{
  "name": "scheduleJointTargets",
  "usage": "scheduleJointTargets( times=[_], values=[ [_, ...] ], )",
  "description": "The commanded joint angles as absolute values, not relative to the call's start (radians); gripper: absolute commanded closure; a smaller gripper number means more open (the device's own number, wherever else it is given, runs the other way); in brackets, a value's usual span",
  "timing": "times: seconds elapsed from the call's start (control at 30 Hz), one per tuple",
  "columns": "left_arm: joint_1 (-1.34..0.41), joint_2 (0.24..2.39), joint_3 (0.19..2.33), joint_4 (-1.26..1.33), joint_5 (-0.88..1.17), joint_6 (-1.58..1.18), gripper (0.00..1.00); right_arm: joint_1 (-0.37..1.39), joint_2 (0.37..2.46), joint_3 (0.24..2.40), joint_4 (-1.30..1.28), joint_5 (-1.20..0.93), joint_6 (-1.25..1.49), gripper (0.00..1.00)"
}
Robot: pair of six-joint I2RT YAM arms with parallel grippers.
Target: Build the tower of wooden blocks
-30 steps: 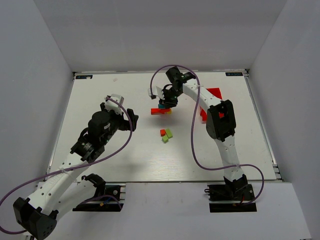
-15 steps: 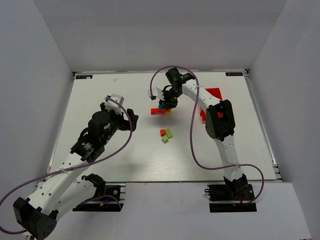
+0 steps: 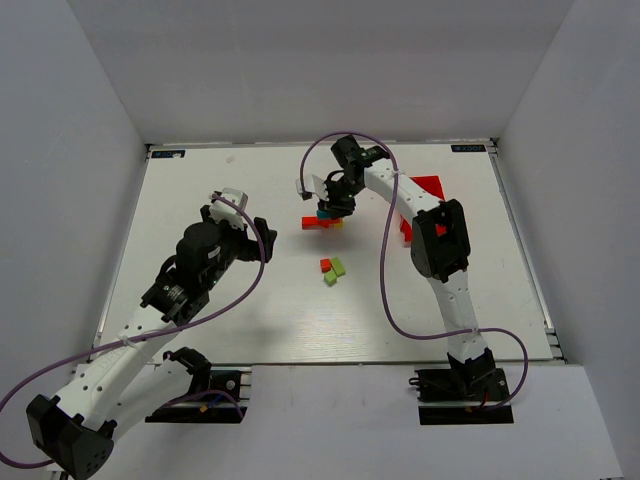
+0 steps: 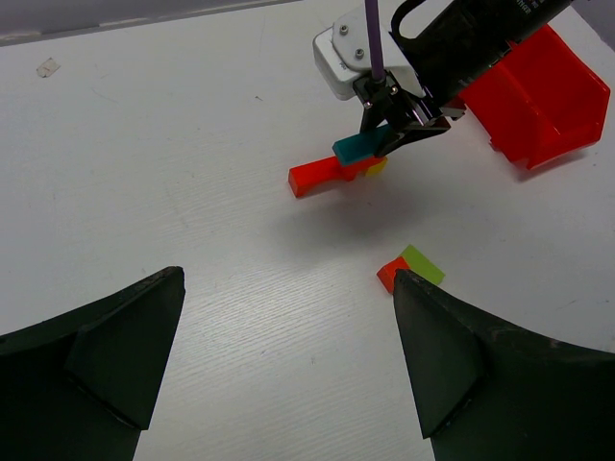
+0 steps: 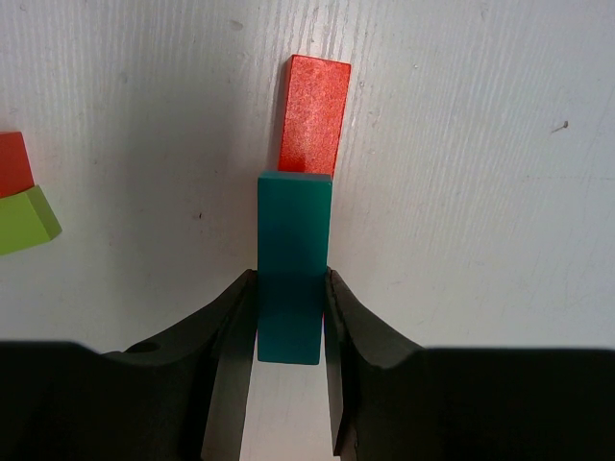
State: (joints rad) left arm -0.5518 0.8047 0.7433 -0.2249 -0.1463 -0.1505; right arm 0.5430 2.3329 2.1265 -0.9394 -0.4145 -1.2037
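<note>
While comparing with a second back, I see barely any change: the right gripper [image 5: 288, 280] has stayed over the same spot of the table [image 3: 200, 190] with its block. The left arm and the loose blocks lie as they did.

Count, top view:
- 1 teal bar [image 5: 294, 221]
- 1 red bar [image 5: 313, 110]
- 1 yellow piece [image 4: 377, 168]
- 1 red cube [image 3: 325, 264]
- 2 lime green pieces [image 3: 339, 266], touching the cube; left wrist view shows only one
- 1 red bin [image 4: 538, 96]

The wood block tower [image 3: 322, 221] sits back-centre, just left of the bin. It is the red bar flat on the table, with the yellow piece at the end nearer the bin.

The right gripper is narrowed onto the near end of the teal bar, one finger on each long side. The bar lies along the red bar and overlaps its near end; I can't tell if they touch. The left gripper [image 4: 288, 279] is spread wide, holding nothing, well short of the blocks.
</note>
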Motion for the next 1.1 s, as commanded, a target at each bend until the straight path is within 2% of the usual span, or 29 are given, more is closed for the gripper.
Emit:
scheduleJointTargets(
  times=[0.0,0.33,0.43,0.67,0.73,0.83,1.07],
  values=[
    [-0.546,0.790,0.747,-0.219,-0.138,-0.144,0.01,0.541,2.342,2.169,-0.934,-0.423,-1.193,0.76],
    [-0.546,0.799,0.747,-0.219,-0.138,-0.144,0.01,0.543,2.338,2.160,-0.934,-0.423,-1.192,0.63],
    [-0.546,0.799,0.747,-0.219,-0.138,-0.144,0.01,0.538,2.336,2.155,-0.934,-0.426,-1.192,0.51],
    [-0.546,0.799,0.747,-0.219,-0.147,-0.144,0.01,0.541,2.336,2.155,-0.934,-0.426,-1.195,0.49],
    [-0.546,0.799,0.747,-0.219,-0.147,-0.144,0.01,0.541,2.335,2.155,-0.936,-0.429,-1.195,0.38],
    [-0.546,0.799,0.747,-0.219,-0.147,-0.144,0.01,0.541,2.327,2.157,-0.936,-0.434,-1.195,0.10],
    [-0.546,0.799,0.747,-0.219,-0.147,-0.144,0.01,0.543,2.252,2.100,-0.894,-0.449,-1.186,0.10]
  ],
)
